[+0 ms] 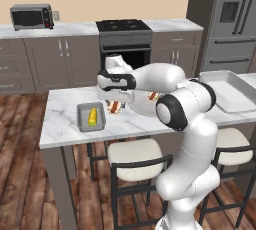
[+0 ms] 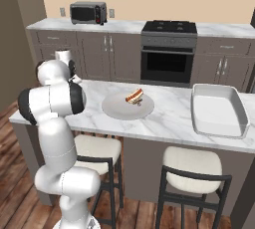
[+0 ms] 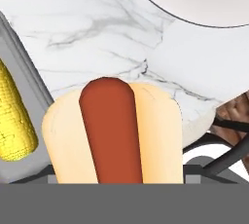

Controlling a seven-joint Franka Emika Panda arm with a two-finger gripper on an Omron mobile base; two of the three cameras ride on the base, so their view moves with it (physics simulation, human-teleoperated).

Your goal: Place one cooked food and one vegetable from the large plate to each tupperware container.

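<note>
White marble worktop [image 1: 65,119] with grey veining, an island on a dark wood plank floor [image 1: 20,174], stools [image 1: 135,159] tucked under its near edge. Landmark: the large plate [image 2: 117,107], pale, round, flat on the worktop.

My gripper [image 1: 114,105] hangs just off the plate's edge, on the side toward the tupperware container [image 1: 81,119]. My fingers grip a hot dog [image 3: 114,135], bun and red sausage, which sits close up at the bottom of the hand view with marble below it; plate rim at the top of that view. Fingertips show on either side of the bun, about its width apart.

Tupperware container: small grey box on the worktop, near the plate but apart from it, on the gripper side. Corn cob [image 1: 93,116] lies inside it, yellow, lengthwise; in the hand view it's at the left edge against the container wall.

Second hot dog [image 2: 134,95] rests on the plate, near its far rim.

Big white tray [image 2: 219,111] on the worktop, well apart from the plate, on the opposite side from the container.

Room beyond the plate: grey-brown cabinets, marble back counter, black stove [image 2: 168,49] with oven, microwave [image 2: 88,12] on the counter, tan wall, steel fridge [image 1: 232,19] at one end.
</note>
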